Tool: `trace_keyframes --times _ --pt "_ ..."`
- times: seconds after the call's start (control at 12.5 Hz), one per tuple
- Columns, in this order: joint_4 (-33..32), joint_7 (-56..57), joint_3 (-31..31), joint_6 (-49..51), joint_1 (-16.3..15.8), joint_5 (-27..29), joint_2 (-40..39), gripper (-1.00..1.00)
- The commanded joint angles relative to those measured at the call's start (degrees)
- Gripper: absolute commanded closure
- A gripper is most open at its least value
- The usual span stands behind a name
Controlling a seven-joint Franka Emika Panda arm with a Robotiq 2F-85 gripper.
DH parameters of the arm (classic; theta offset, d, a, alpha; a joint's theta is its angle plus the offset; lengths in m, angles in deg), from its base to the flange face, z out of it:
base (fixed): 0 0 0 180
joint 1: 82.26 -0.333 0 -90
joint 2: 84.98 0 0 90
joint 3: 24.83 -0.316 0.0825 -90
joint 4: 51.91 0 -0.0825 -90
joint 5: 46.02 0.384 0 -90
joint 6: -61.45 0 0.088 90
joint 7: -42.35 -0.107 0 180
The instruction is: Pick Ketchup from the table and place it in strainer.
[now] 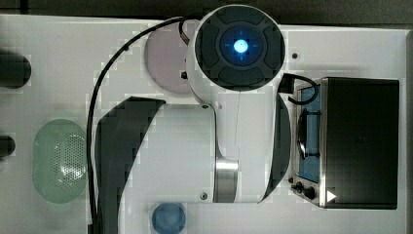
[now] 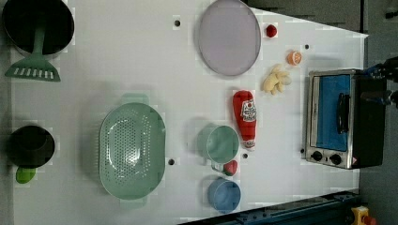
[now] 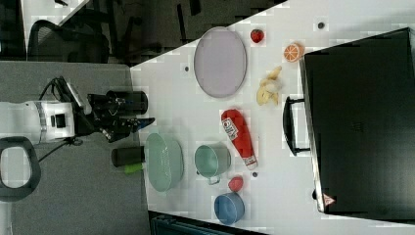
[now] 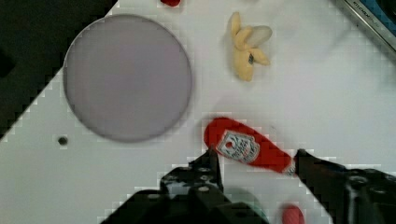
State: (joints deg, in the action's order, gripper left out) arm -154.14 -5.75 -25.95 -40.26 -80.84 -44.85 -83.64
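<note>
Ketchup (image 2: 245,118) flat on the bench (image 2: 141,61) beside the mint cup (image 2: 220,144) — cap end nearest it, base toward the lilac plate (image 2: 229,37), claw (image 4: 257,161) open, empty.

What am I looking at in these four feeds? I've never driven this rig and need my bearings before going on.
One white robot arm works over a white table. Top view looks down on the arm; left and right views show the table from off the arm; the wrist view rides above the gripper, whose jaws are open and hold nothing. The ketchup lies flat beside a green cup. The mint strainer sits empty. Also there: a lilac plate, a banana, a blue cup and a toaster oven.
</note>
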Motion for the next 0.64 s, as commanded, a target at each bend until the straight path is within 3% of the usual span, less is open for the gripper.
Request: trace_keyframes --times 0.08,0.24,0.64 --pt "-6.31 4.92 -2.64 7.18 6.0 0.53 11.34 -0.59" --pt "-6.71 5.11 -2.85 6.98 5.96 0.54 10.87 -1.0" --pt "-10.97 10.01 -5.13 5.18 5.66 0.54 5.53 -1.0"
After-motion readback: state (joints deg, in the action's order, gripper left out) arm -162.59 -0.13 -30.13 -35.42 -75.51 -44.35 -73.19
